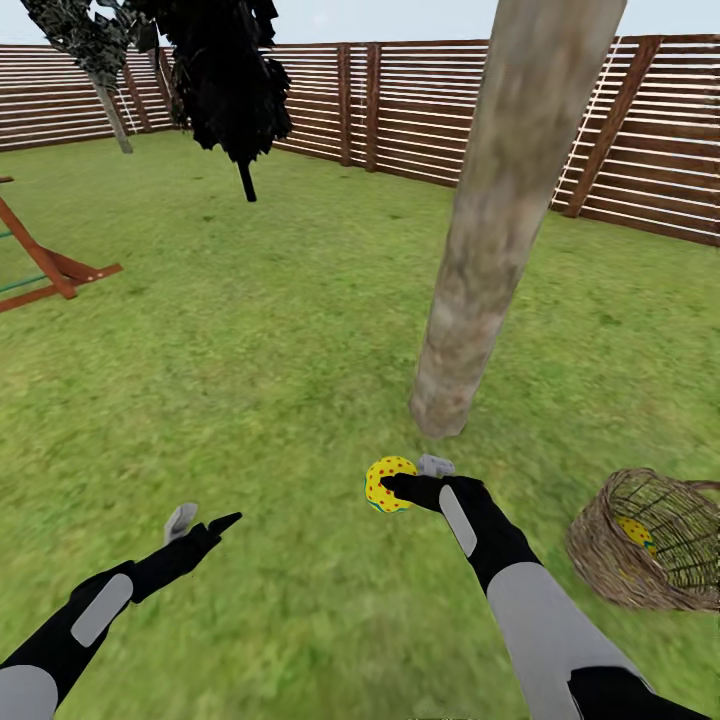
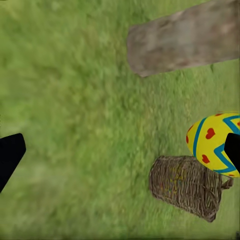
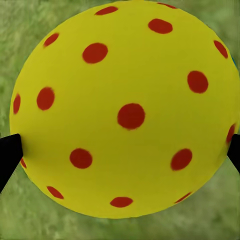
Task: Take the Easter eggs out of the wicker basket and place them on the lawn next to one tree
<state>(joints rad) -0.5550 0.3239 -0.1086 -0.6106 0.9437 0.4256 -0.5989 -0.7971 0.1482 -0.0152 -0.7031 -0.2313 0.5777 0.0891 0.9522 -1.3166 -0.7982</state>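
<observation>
The egg (image 1: 387, 484) is pinched in the right claw (image 1: 410, 483), one finger pressing on each side of it, and it hangs over the lawn (image 1: 250, 330) just in front of the foot of the tree (image 1: 470, 300). The relation that matters for the coming move is this: the trunk base lies just beyond the held egg, a little to the right, so I judge the egg needs mainly to go down to the grass to count as next to the tree. In the right wrist view the egg (image 3: 125, 110) shows its rounded end toward the camera, so its long axis seems to run along the claw's fingers. The left claw (image 1: 203, 524) is spread and holds nothing; it hovers low over the grass, well apart from tree and basket, so the right arm is the nearer one. The basket (image 1: 650, 545) stands tilted on the lawn to the right of the right arm, near the tree. Inside it at least one more egg (image 1: 637, 532) shows through the weave; whether there is a second one I cannot tell.
</observation>
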